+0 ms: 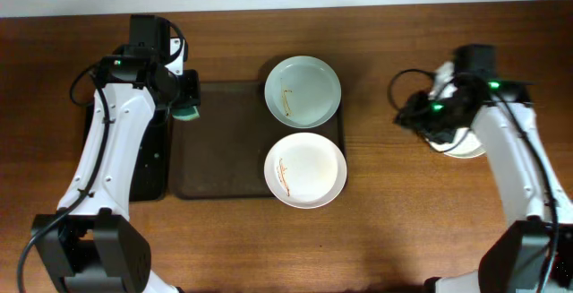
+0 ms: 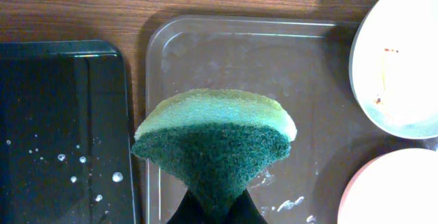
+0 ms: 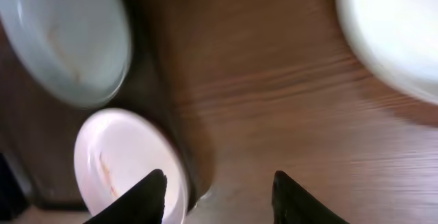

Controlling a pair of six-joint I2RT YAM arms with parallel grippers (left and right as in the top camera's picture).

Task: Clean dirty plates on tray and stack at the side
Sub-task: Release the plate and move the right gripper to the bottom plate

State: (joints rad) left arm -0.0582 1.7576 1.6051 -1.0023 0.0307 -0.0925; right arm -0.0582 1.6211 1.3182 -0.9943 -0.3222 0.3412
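The left gripper (image 2: 217,216) is clamped on the narrow end of a green sponge (image 2: 215,152), whose dark scouring side faces the wrist camera, with a paler foam layer behind it. The sponge hangs over the left end of the dark brown tray (image 1: 224,150), just beside the smaller black tray (image 1: 152,169), which is speckled with water drops. At the right end of the brown tray lie two plates, nearly touching: a pale mint plate (image 1: 303,90) on the far side and a white plate (image 1: 305,169) on the near side, each with a thin brown smear left of its centre. The right gripper (image 3: 219,196) has its fingers apart above the bare wooden table (image 1: 385,239), to the right of the tray. A third, white plate (image 1: 467,148) sits on the table well right of the tray, partly hidden under the right arm
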